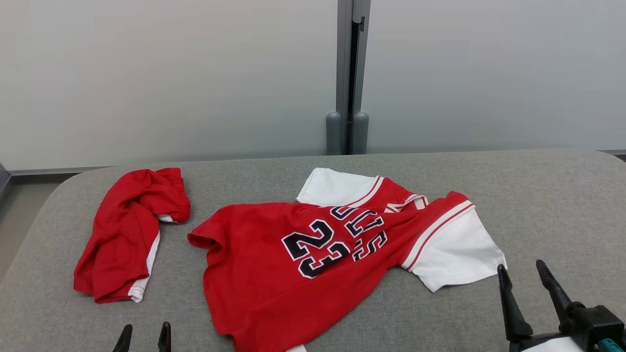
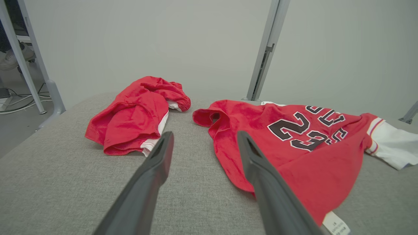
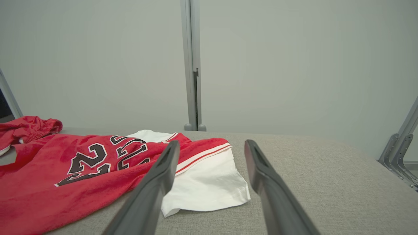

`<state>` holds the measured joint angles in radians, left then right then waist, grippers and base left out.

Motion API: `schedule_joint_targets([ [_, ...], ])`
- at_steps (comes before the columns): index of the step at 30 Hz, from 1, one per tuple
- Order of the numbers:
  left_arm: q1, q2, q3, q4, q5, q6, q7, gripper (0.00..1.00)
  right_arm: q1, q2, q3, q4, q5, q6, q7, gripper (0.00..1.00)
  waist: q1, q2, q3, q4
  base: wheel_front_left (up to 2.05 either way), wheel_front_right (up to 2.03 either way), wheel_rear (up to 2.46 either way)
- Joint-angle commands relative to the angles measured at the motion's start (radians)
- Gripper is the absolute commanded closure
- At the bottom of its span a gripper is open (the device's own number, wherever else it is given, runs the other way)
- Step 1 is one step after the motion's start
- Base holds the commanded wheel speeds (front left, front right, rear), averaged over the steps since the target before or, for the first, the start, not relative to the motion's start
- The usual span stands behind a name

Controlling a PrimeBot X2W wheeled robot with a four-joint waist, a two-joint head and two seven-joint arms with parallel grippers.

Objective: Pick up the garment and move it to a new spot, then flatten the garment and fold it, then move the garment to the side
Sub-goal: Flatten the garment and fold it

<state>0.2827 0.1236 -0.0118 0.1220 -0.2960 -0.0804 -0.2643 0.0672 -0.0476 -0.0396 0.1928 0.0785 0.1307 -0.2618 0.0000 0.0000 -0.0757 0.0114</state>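
The garment (image 1: 303, 264) is a red jersey with white sleeves and a black "23" on its chest, spread crumpled across the middle of the grey table (image 1: 552, 205). The left wrist view has the garment (image 2: 294, 147) to the right of my fingers, and the right wrist view has the garment (image 3: 98, 163) to their left. My left gripper (image 1: 145, 333) stands open at the near edge, left of the jersey's hem, holding nothing. My right gripper (image 1: 521, 274) is open too, just right of the white sleeve (image 1: 459, 254), apart from it.
Bunched red shorts (image 1: 129, 234) with white trim lie at the table's left, and the left wrist view has the shorts (image 2: 137, 114) ahead. A pale wall with a grey vertical post (image 1: 349, 73) runs behind the table. Metal frame legs (image 3: 401, 147) stand off the right edge.
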Motion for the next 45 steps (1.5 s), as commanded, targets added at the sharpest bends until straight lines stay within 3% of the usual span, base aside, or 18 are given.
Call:
schedule_joint_targets([
  [1,-0.007,-0.001,0.013,0.003,0.011,-0.009,0.0,0.0,0.005,-0.006,-0.001,0.001,0.001,0.0,-0.005,0.0,0.0,0.0,0.001,0.0,0.0,0.0,0.0],
  [7,-0.02,-0.034,0.035,0.03,0.035,-0.041,0.0,0.0,-0.013,-0.005,0.023,0.001,-0.007,0.0,-0.005,0.0,0.0,0.0,0.01,-0.011,0.0,0.0,0.0],
  [11,-0.05,-0.04,-0.03,0.079,-0.003,-0.049,0.016,0.0,-0.078,-0.031,0.042,0.025,-0.028,0.0,-0.005,0.0,0.0,0.0,0.035,-0.015,0.0,0.0,0.0],
  [20,-0.096,-0.016,-0.166,-0.017,-0.132,-0.052,0.349,0.0,-0.301,-0.146,0.13,0.333,-0.054,0.0,0.009,0.0,0.0,0.0,0.132,0.011,0.0,0.0,0.0],
  [30,-0.093,0.041,-0.245,-0.152,-0.217,-0.051,0.511,0.0,-0.458,-0.184,0.118,0.565,-0.068,0.0,0.044,0.0,0.0,0.0,0.24,0.052,0.0,0.0,0.0],
  [45,-0.147,0.11,-0.345,-0.11,-0.374,-0.051,0.519,0.0,-0.549,-0.18,0.226,0.741,0.008,0.0,0.026,0.0,0.0,0.0,0.28,0.064,0.0,0.0,0.0],
])
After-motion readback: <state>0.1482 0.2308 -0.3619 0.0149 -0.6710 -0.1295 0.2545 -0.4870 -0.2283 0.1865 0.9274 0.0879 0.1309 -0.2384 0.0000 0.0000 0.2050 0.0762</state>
